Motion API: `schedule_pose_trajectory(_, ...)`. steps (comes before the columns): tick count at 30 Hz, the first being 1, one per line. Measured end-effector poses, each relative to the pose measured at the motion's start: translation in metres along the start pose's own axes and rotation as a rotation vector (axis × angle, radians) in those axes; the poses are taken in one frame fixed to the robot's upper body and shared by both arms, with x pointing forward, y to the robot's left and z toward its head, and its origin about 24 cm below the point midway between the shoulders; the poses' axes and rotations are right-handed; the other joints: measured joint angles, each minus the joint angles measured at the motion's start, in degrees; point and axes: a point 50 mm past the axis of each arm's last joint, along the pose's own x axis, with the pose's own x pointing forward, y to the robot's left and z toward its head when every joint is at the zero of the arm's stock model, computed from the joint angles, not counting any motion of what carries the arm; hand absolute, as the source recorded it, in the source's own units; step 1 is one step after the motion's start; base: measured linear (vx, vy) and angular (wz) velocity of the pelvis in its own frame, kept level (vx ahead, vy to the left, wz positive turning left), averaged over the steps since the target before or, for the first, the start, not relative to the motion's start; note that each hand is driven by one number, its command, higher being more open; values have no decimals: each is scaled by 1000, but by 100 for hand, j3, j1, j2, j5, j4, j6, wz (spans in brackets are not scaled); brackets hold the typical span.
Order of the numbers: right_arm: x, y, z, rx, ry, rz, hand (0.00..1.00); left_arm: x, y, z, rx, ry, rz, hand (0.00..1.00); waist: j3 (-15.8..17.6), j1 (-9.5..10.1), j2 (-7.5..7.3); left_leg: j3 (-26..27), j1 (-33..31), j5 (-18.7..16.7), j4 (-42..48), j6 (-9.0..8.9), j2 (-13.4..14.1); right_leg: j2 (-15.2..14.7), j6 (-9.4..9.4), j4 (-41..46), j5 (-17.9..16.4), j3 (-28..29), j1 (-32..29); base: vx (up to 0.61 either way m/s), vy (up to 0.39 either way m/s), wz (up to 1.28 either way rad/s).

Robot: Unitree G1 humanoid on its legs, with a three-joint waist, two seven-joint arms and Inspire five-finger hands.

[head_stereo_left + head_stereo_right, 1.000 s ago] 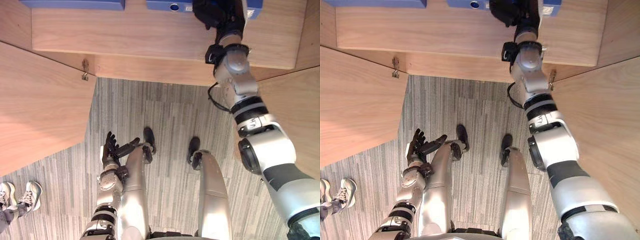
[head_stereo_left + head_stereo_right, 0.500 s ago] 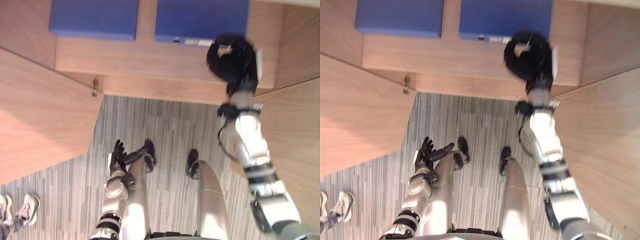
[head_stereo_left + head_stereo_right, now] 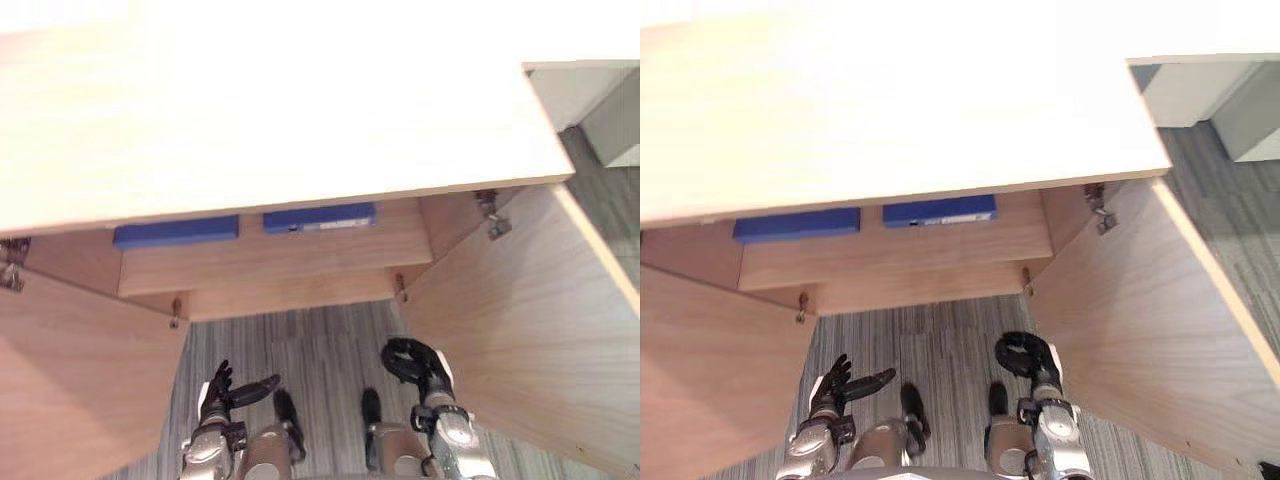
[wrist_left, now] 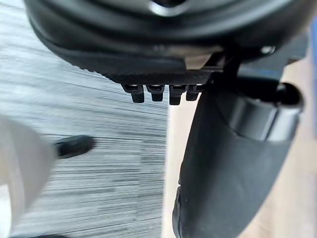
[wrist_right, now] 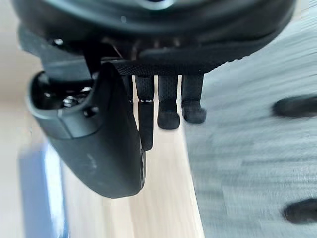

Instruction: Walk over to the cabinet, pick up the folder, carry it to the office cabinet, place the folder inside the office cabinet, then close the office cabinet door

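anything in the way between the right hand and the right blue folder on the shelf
Nothing visible. The right hand hangs low before the open cabinet; only bare shelf edge lies between it and the folder.

- A wooden shelf (image 3: 300,262) runs from 9 to 3 o'clock, with its back part hidden.
- A plain blue folder (image 3: 175,233) lies on it toward 10 o'clock.
- A labelled blue folder (image 3: 318,217) lies at 12 o'clock, near the first but apart from it.
- The grey striped carpet floor (image 3: 320,345) lies at 6 o'clock.

Left hand (image 3: 222,388), right hand (image 3: 410,360): matte black; forearms silver-grey.
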Motion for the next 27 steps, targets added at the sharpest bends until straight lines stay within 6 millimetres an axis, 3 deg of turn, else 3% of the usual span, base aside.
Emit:
schedule_pose_trajectory(8, -19, -39, -40, 188, 149, -243, 100, -6, 2, -21, 69, 86, -19, 100, -245, -245, -74, 285, 899, 310, -903, -8, -255, -13, 7, -229, 106, 459, 350, -42, 32, -26)
schedule_pose_trajectory(13, -32, -64, -49, 366, 152, -412, 100, -14, 7, -37, 66, 140, -8, 100, -258, -270, -90, 755, 1193, 210, -1018, -62, -343, -10, 49, -231, 173, 921, 340, -51, 27, -53)
schedule_pose_trajectory(17, -40, -84, -26, 436, 13, -496, 100, -24, 11, -52, 27, 186, 17, 100, -332, -434, -71, 1210, 1401, 66, -1016, -80, -351, 21, 59, -206, 188, 1340, 307, -20, -8, -62)
schedule_pose_trajectory(19, -40, -91, -1, 436, -106, -497, 100, -29, 10, -59, 17, 199, 18, 100, -399, -485, -70, 1607, 1482, -78, -933, -127, -333, 99, 63, -105, 190, 1707, 187, 2, -19, -80)
schedule_pose_trajectory(24, -28, -102, 50, 373, -290, -451, 100, -26, -1, -51, 29, 163, -48, 100, -396, -574, -50, 2102, 1470, -328, -644, -160, -274, 203, 116, 1, 225, 2200, -6, 27, -42, -57)
schedule_pose_trajectory(27, -18, -109, 85, 276, -384, -405, 100, -22, -9, -44, 53, 134, -94, 100, -333, -596, 35, 2285, 1407, -432, -460, -117, -255, 218, 168, -13, 265, 2405, -94, 41, -44, -37)
